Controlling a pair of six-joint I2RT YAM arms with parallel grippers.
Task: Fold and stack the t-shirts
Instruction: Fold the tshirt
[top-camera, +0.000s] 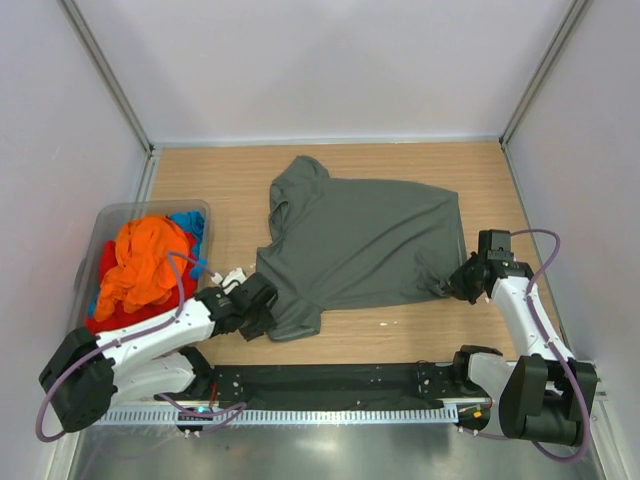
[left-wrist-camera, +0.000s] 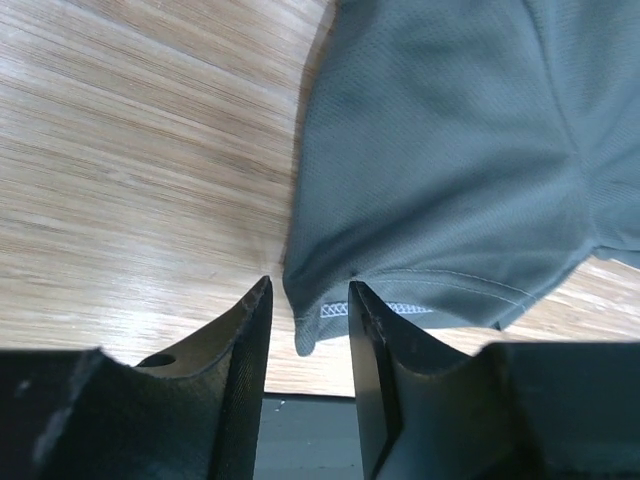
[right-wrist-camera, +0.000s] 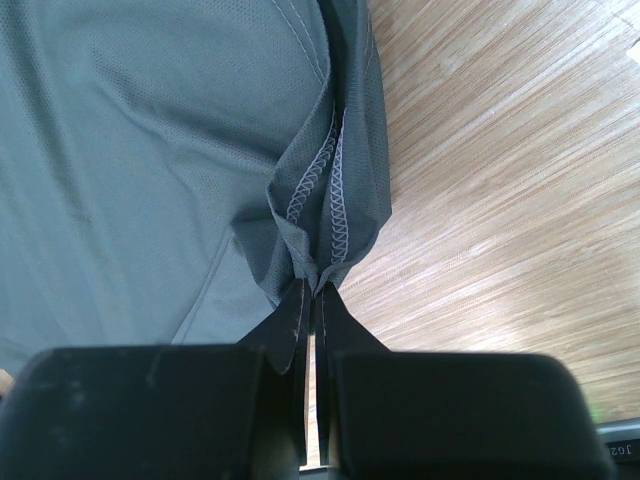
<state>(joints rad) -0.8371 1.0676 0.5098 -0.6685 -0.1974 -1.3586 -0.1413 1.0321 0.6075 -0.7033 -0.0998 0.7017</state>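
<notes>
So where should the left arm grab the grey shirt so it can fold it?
Probably the near-left corner of the grey shirt, coming in from the near left, low along the table. That corner pokes out toward the arm with its stitched hem showing, right between the open left fingers. The right fingers pinch the opposite corner, so the grips would match.

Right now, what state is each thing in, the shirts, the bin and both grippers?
grey-green t-shirt: laid out on the table, not folded.
left gripper: open, jaws astride its hem corner.
right gripper: shut on its bunched edge.
orange t-shirt: crumpled, topmost in the bin.
red t-shirt: crumpled under the orange one.
blue t-shirt: crumpled in the bin, mostly hidden.
bin: lidless, holding those three.
</notes>
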